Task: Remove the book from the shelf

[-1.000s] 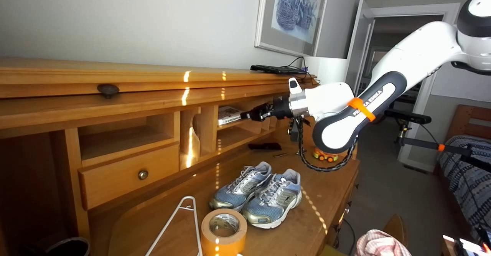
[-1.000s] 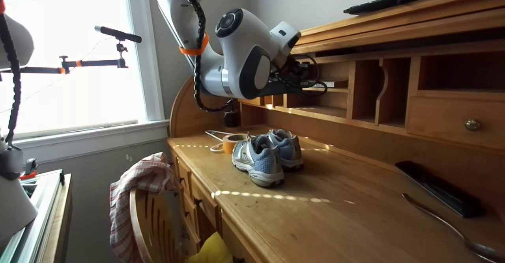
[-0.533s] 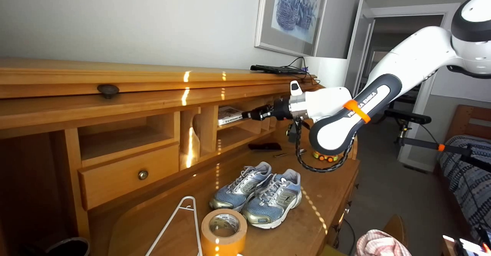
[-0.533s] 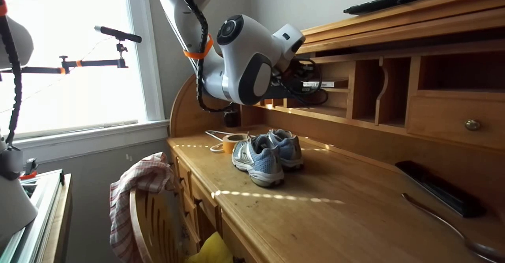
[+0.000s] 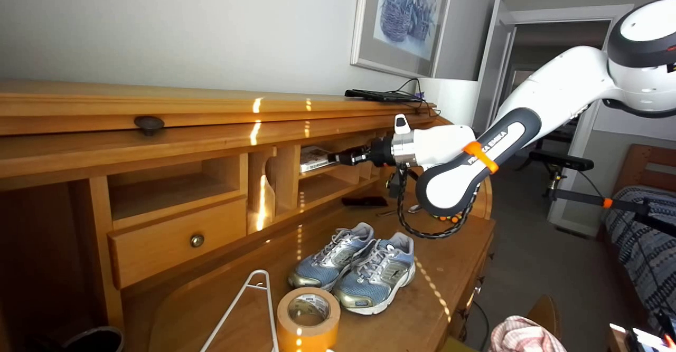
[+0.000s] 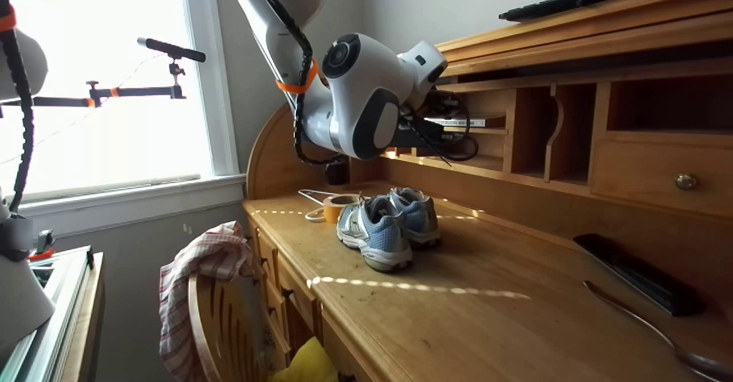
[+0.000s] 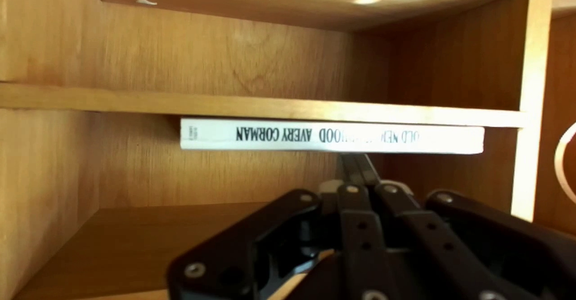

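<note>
A thin book with a white spine (image 7: 270,135) lies flat on a wooden shelf board (image 7: 135,101) inside a cubby of the desk hutch. The wrist picture stands upside down, so the book appears below the board. In both exterior views the book (image 5: 311,158) (image 6: 478,122) is partly covered by the gripper or its cables. My gripper (image 7: 358,165) is shut, its fingers together with nothing seen between them. Its fingertips (image 5: 332,158) are at the book, over its top side; their very ends are hidden behind the spine's edge in the wrist view.
The cubby has side walls (image 7: 531,111) and a lower compartment (image 5: 322,187). A divider (image 5: 288,178) stands beside it. Below on the desk are sneakers (image 5: 377,275), a tape roll (image 5: 308,317), a white hanger (image 5: 219,324), a black object (image 6: 638,273) and a spoon (image 6: 635,319).
The arm has moved lower and closer to the shelf. The gripper tips shifted only slightly and now lie a little further over the book. The book shows no clear movement.
</note>
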